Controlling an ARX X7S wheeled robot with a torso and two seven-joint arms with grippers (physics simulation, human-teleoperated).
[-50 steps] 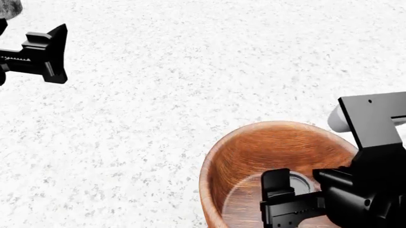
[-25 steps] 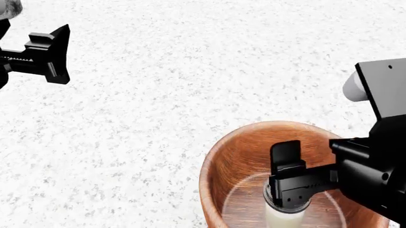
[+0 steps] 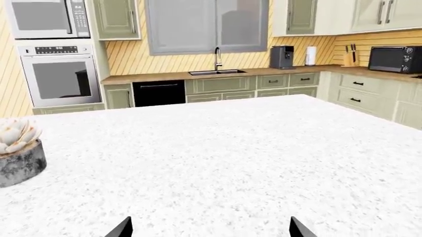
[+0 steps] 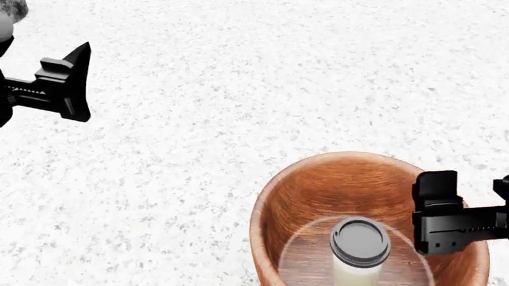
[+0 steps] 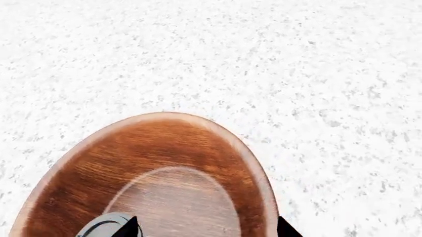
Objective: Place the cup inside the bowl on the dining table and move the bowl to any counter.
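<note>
Two grippers are in view over the white speckled surface [image 4: 238, 89] of the dining table. The cup [image 4: 359, 250] stands upright inside the wooden bowl [image 4: 306, 196], on its flat base, dark lid up, touched by nothing. The right gripper [image 4: 469, 223] hangs above the bowl's right rim, its fingers [image 4: 437, 208] apart and empty; the right wrist view shows both tips straddling open air over the bowl. The left gripper [image 4: 68, 83] hovers well apart at the far left, fingers spread and empty. Beside it sits a grey pot with a pale succulent [image 3: 17, 150]. Beyond the table runs the brown counter [image 3: 264, 73] with its sink.
</note>
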